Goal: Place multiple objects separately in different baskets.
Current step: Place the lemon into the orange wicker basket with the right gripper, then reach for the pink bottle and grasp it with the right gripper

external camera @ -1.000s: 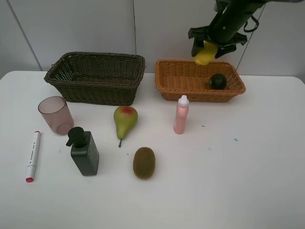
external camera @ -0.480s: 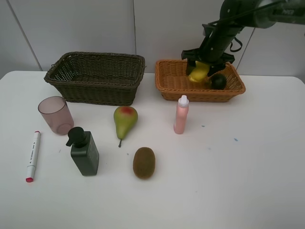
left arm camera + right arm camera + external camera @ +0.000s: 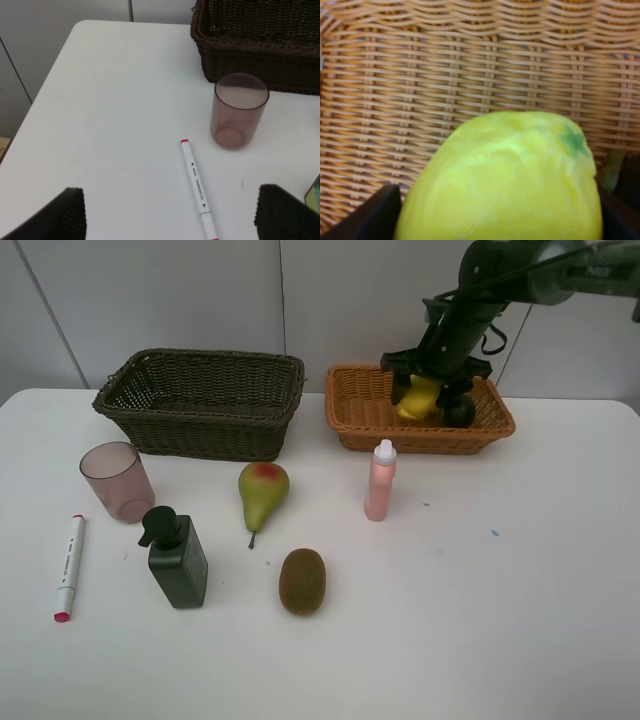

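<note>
Lowered: right gripper (image 3: 428,393) carries yellow lemon (image 3: 505,175) down into shallow orange-tan wicker basket (image 3: 350,430).
Jaws pinch lemon, not yet released; left gripper (image 3: 172,212) spread, empty.

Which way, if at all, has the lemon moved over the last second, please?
Yes: the lemon dropped from above the back rim of the tan basket to low inside it, beside the dark fruit.

Two rectangular woven wicker baskets: one dark brown deep basket (image 3: 210,435), one orange-tan shallow basket (image 3: 400,439). Four fruits: one yellow lemon (image 3: 420,398), one dark green round fruit (image 3: 462,415), one green-red pear (image 3: 263,492), one brown kiwi (image 3: 302,581). Two bottles: one pink bottle (image 3: 380,483), one dark pump bottle (image 3: 178,560). One translucent mauve cup (image 3: 118,482). One white red-tipped marker (image 3: 68,566).
</note>
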